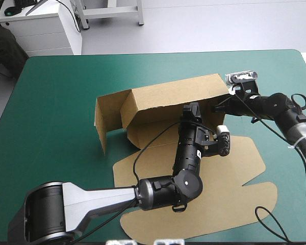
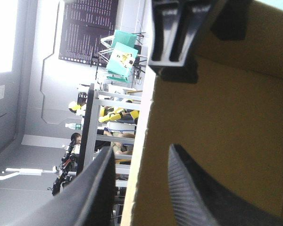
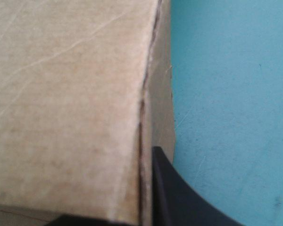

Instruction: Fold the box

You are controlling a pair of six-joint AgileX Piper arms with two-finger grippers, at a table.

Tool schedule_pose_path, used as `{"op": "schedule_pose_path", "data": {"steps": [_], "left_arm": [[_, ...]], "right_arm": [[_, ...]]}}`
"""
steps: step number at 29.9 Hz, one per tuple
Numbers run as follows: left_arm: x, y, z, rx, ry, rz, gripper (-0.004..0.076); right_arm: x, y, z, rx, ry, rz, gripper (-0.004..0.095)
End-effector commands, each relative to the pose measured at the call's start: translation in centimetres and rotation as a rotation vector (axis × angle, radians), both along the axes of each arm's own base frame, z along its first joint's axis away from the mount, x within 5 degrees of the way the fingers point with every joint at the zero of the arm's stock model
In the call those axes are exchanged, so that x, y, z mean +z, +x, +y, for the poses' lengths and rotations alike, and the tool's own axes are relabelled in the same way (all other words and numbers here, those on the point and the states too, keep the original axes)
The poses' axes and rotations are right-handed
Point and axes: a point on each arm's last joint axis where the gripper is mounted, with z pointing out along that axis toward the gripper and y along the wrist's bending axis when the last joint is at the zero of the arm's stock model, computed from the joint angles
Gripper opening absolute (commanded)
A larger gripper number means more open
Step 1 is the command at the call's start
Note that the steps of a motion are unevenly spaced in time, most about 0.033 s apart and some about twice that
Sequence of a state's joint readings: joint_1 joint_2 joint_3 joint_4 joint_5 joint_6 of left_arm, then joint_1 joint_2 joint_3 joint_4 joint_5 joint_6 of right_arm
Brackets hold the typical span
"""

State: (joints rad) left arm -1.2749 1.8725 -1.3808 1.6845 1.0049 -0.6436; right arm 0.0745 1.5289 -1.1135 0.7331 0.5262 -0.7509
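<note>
The brown box (image 1: pixel 239 163) lies near the middle of the teal-green counter (image 1: pixel 56 102), only partly set up. Its long wall (image 1: pixel 168 94) stands upright along the far side of the sheet. A short end flap (image 1: pixel 100 122) is bent forward from the left end of that wall and also stands. The rest of the board, the flat part (image 1: pixel 214 209), lies spread on the cover toward the near edge, its rounded tabs reaching toward the near right corner.

The left tool (image 1: pixel 192 107) reaches in from the near left and sits on the top edge of the long wall, a little right of its middle. In the left wrist view its black fingers (image 2: pixel 96 188) stand on either side of the wall's pale cut edge, one against the brown face and the other just beside the back, still about half open and closing on the board.

The right tool (image 1: pixel 219 106) comes in from the right and meets the right end of the same wall. In the right wrist view the brown board fills most of the picture, with a fold line running ahead and teal-green cover beside it. This tool is nearly shut, pinching the board.
</note>
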Motion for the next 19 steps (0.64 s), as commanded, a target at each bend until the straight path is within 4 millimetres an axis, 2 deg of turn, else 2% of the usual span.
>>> {"op": "schedule_pose_path", "data": {"steps": [1,5,14,17,19], "left_arm": [[5.4,-2.0,1.1,-0.006,-0.12,-0.133,0.0162],[7.6,-3.7,1.6,-0.068,-0.185,-0.132,-0.001],[13.4,-4.5,5.6,-0.14,-0.398,-0.108,-0.0003],[15.6,-3.8,7.7,-0.112,-0.522,-0.018,-0.0003],[17.0,-2.6,9.3,-0.087,-0.601,0.038,-0.0003]], "right_arm": [[1.3,0.0,0.1,-0.016,0.014,-0.04,0.0001],[1.2,0.0,0.1,-0.016,-0.001,-0.037,0.0],[1.2,0.0,0.0,-0.021,0.001,-0.039,0.0001],[1.2,0.0,0.1,-0.029,0.012,-0.033,0.0001],[1.2,0.0,0.2,-0.033,0.019,-0.029,0.0001]]}}
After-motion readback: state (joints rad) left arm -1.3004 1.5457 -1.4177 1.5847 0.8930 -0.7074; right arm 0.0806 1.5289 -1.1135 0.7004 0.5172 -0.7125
